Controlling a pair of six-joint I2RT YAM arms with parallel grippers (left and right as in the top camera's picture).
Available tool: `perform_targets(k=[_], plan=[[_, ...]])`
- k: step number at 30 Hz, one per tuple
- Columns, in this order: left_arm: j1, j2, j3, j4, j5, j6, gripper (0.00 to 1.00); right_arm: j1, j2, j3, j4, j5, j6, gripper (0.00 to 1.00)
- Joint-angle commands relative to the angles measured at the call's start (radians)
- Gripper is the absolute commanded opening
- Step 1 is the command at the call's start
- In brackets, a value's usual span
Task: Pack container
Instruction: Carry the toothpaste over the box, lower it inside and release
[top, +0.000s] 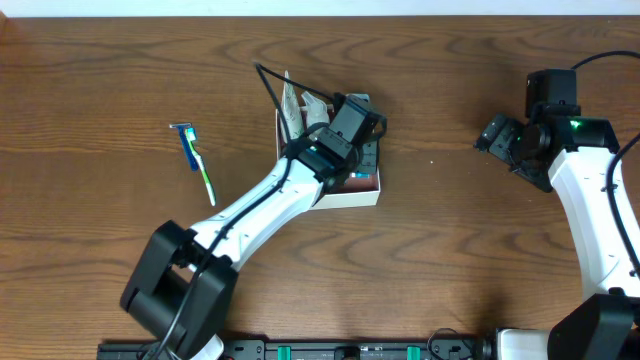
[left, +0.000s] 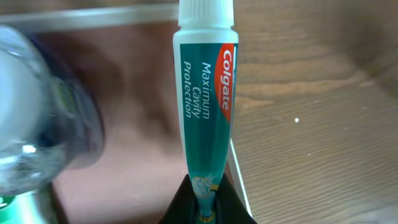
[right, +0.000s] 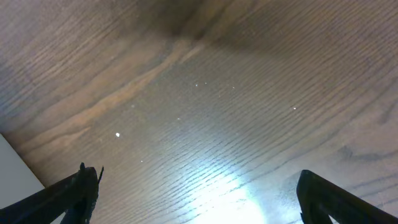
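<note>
The container (top: 352, 196) is a shallow white-walled square box with a reddish-pink floor (left: 143, 124), at the table's middle. My left gripper (left: 207, 205) is over it and shut on the crimped end of a teal Colgate toothpaste tube (left: 207, 106), cap pointing away, above the box's right wall. A clear bottle (left: 37, 118) lies blurred at the left inside the box. A blue-green toothbrush (top: 197, 160) lies on the table left of the box. My right gripper (right: 199, 199) is open and empty over bare wood at the far right (top: 500, 135).
Pale packets and a dark item (top: 300, 110) fill the box's back part under the left arm. The table is dark wood (top: 450, 250). A black rail runs along the front edge (top: 350, 350).
</note>
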Motion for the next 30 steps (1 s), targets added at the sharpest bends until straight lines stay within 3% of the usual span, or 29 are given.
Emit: perform_targets(k=[1,23,30], plan=[[-0.003,0.036,0.005,0.005,-0.015,-0.005,0.06,-0.005,0.002,0.002,-0.001,0.005,0.012,0.99],[-0.003,0.069,0.005,0.02,-0.015,-0.006,0.06,-0.005,0.002,0.002,-0.001,0.005,0.013,0.99],[-0.003,0.069,0.005,0.021,-0.015,-0.006,0.17,-0.005,0.002,0.002,-0.001,0.005,0.013,0.99]])
